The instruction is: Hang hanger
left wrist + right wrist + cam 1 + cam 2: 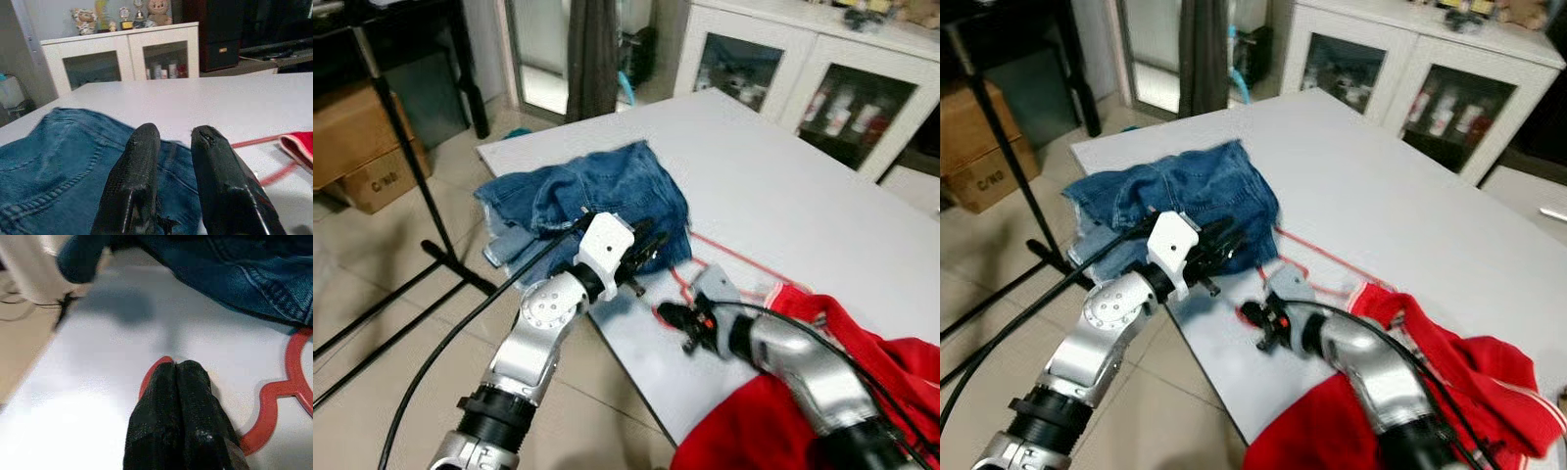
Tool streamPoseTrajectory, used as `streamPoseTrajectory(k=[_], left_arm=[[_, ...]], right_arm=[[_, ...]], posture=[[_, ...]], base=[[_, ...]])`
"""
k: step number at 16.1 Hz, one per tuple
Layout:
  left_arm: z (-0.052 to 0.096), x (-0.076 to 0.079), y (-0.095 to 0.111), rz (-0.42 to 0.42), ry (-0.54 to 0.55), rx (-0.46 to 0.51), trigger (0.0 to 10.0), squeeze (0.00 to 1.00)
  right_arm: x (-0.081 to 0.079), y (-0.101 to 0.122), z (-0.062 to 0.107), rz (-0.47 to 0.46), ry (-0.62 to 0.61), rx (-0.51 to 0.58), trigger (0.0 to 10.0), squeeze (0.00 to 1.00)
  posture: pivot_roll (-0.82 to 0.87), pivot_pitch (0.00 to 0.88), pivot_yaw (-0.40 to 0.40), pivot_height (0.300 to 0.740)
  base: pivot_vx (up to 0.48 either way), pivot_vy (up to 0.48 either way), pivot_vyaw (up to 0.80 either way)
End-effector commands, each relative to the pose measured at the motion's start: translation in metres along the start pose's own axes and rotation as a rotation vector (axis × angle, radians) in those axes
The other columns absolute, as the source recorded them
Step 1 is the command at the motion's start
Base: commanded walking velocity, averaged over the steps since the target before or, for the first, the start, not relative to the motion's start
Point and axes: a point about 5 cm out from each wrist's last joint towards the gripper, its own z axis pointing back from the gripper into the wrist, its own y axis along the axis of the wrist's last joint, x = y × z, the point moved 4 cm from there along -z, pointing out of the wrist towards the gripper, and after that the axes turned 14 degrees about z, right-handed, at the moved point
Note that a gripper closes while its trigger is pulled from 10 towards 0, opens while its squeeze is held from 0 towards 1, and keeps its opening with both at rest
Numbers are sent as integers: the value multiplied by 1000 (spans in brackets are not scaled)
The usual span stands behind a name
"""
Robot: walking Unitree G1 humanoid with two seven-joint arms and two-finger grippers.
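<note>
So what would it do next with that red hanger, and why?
Probably lift it off the table. The right gripper looks shut above the hook of the red hanger, which still lies flat beside the jeans. The left gripper hovers open over the jeans.

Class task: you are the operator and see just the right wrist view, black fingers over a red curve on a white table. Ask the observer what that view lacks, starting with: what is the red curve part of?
Observer: A red hanger lying flat on the white table.
Operator: Is clothing on it?
Observer: A red garment covers its far end.
Operator: Where is the other arm?
Observer: The left gripper, fingers apart, hangs above folded blue jeans.
</note>
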Motion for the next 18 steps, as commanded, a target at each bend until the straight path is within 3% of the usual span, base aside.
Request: streamPoseTrajectory(k=[1,5,10,15,16,18], left_arm=[[-2,6,2,-3,-24,7,10000,0],[-4,7,4,-16,-30,17,10000,0],[-2,3,11,-16,-10,61,10000,0],[0,-8,42,25,54,231,10000,0],[2,-12,46,35,69,254,10000,0],[8,-24,50,72,109,277,10000,0]], right_arm=[[0,5,5,-17,15,16,10000,0],[30,11,11,-41,-131,15,10000,0],[46,19,16,-43,-209,30,10000,0],[47,50,18,97,-224,157,10000,0],[43,54,15,129,-216,173,10000,992],[28,59,8,166,-158,206,10000,1000]], posture=[[92,82,-78,740],[90,80,-73,740],[98,82,-74,740],[102,82,-75,740],[102,82,-74,740],[102,82,-74,740]], base=[[0,0,0],[0,0,0],[0,0,0],[0,0,0],[0,0,0],[0,0,0]])
